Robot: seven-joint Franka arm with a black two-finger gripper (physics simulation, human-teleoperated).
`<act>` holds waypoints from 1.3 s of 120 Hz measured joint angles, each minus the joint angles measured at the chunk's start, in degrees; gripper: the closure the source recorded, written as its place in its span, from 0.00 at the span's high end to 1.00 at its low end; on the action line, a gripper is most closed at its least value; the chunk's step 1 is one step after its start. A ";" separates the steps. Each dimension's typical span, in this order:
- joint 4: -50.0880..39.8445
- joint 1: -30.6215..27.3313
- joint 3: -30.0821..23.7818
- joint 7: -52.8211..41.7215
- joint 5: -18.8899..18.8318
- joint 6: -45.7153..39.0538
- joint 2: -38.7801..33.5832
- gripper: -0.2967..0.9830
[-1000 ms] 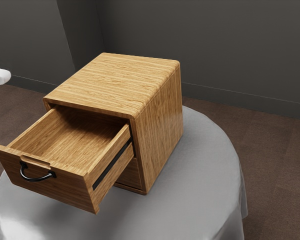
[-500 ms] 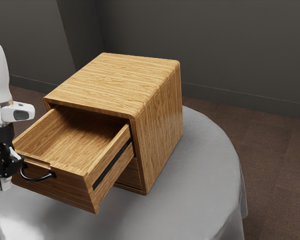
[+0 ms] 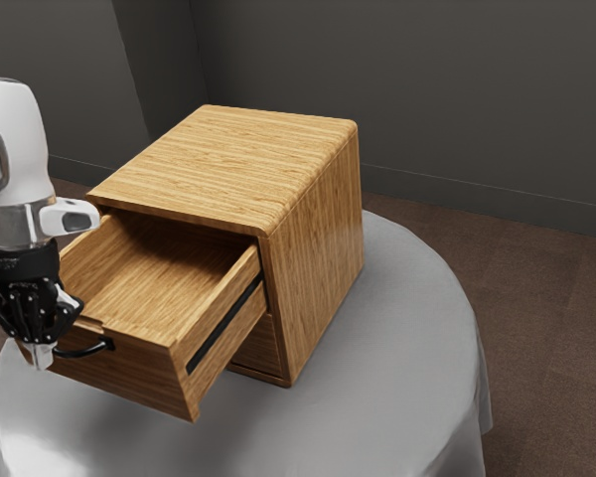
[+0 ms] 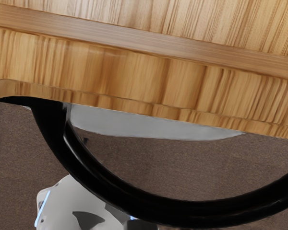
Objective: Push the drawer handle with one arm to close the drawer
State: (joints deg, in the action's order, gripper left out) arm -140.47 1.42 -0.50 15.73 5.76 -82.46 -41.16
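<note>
My gripper [image 3: 42,353] is shut, pointing down at the outer face of the drawer [image 3: 129,373], over the exterior view's left end of the black curved handle [image 3: 87,351]. It hides that end of the handle; whether the tips touch handle or wood, I cannot tell. The upper drawer stands well out of the wooden cabinet [image 3: 223,164], its inside bare. In the wrist view the handle [image 4: 182,208] arcs large and close beneath the drawer's wooden top edge [image 4: 134,79].
A round table with a grey cloth [image 3: 407,328] carries the cabinet. Below the pulled-out drawer, part of a lower front panel [image 3: 258,346] shows. Grey walls [image 3: 477,89] rise behind over a brown floor.
My hand has come in from the exterior view's left edge, dropped to the drawer front, and moved rightward along with it. The drawer has shifted very slightly toward the cabinet.
</note>
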 joint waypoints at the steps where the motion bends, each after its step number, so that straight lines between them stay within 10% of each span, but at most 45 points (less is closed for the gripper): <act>1: 0.00 0.02 -0.08 0.10 0.06 -0.03 0.00 0.15; 156: 13.54 0.03 -0.65 6.39 0.02 -5.39 18.65 0.15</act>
State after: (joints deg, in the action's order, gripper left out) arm -126.94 1.46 -1.14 22.12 5.78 -87.85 -22.51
